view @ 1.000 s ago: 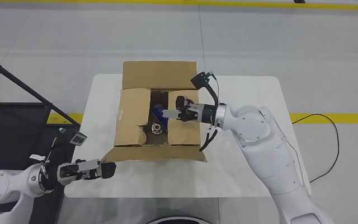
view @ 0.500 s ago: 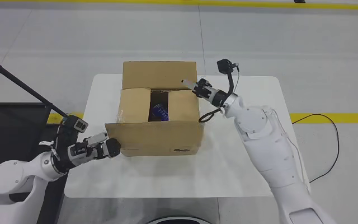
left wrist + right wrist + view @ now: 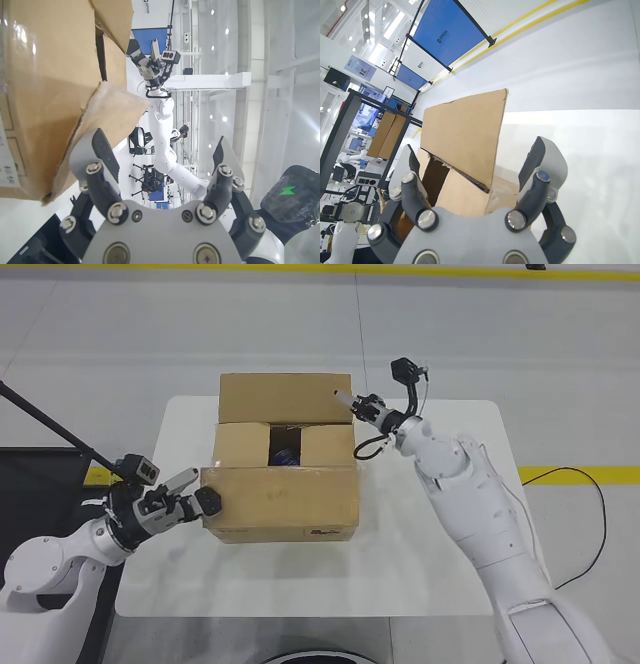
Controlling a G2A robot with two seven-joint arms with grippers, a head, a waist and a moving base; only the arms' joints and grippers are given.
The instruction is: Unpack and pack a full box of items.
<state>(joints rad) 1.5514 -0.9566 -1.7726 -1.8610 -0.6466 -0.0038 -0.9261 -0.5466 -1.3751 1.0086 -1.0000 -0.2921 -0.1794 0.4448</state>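
Near the table's left front, the left gripper (image 3: 198, 492) sat at the near left corner of the cardboard box (image 3: 270, 533). Its fingers were spread wide and held nothing. Its wrist view showed one finger pad (image 3: 105, 147) just beside the cardboard edge; whether they touched, I could not tell.

The box stood in the middle of the white table (image 3: 430, 554). Its front flap (image 3: 280, 496) was raised along the near edge. The left side flap (image 3: 241, 444) and the right side flap (image 3: 328, 444) were folded inward over the top. Through the dark gap between them a blue item (image 3: 285, 456) showed inside the box. The back flap (image 3: 285, 397) lay open, leaning away from the robot.

At the box's far right corner the right gripper (image 3: 350, 401) hovered by the end of the back flap. Its fingers were likewise wide apart and gripped nothing, and its wrist view showed the flap's corner ahead between them.
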